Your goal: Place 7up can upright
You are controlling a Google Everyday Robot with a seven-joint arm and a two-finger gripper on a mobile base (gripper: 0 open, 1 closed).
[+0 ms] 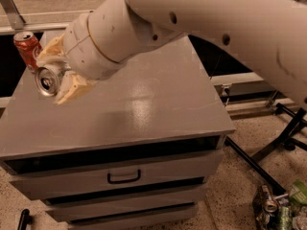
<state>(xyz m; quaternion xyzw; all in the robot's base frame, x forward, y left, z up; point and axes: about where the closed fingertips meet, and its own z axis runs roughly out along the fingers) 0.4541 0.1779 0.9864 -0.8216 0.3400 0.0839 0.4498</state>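
My gripper (56, 73) is at the left side of the grey cabinet top (144, 104), its cream fingers (74, 87) closed around the 7up can (48, 79). The can is silver, held tilted on its side with its pull-tab top facing the camera, well above the cabinet surface. Most of the can's body is hidden by the fingers and the wrist. A red Coca-Cola can (27, 47) stands upright just behind the gripper near the back left corner.
The cabinet has drawers with a black handle (123, 177) at the front. The white arm (216, 18) crosses the upper right of the view. Black stand legs (273, 147) and crushed cans and litter (280, 207) lie on the floor at the right.
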